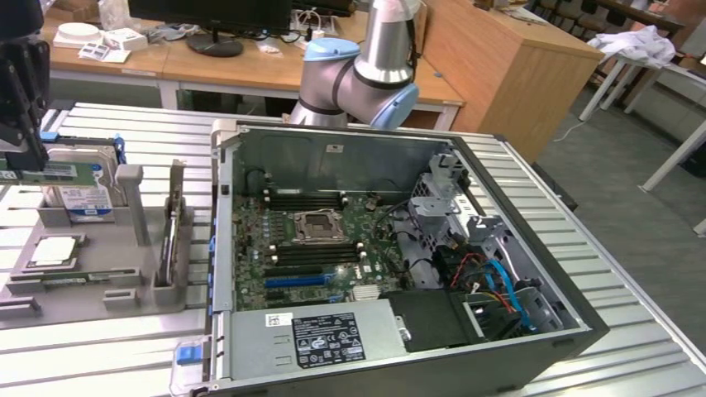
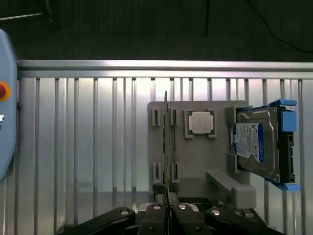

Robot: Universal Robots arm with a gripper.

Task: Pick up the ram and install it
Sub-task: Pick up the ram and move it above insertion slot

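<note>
My black gripper (image 1: pixel 25 161) hangs at the exterior view's far left, above the grey parts fixture (image 1: pixel 94 265). It is shut on the ram (image 1: pixel 55 174), a thin green stick held level well above the fixture. In the wrist view the ram (image 2: pixel 166 127) appears edge-on as a thin line running out from between the fingers (image 2: pixel 155 215) of the gripper (image 2: pixel 167 208), over the fixture's slotted holders (image 2: pixel 156 117). The open computer case (image 1: pixel 226 248) lies at the centre, its motherboard (image 1: pixel 320 248) showing long black memory slots (image 1: pixel 303 200) around the processor socket (image 1: pixel 320 223).
On the fixture stand a blue-labelled hard drive (image 1: pixel 83 198) (image 2: pixel 254 144), a square processor (image 1: pixel 53 252) (image 2: pixel 200 122) and another green stick (image 1: pixel 66 279). A power supply (image 1: pixel 320 335) and cables (image 1: pixel 497 281) sit in the case. The ribbed metal table (image 1: pixel 617 273) runs around it.
</note>
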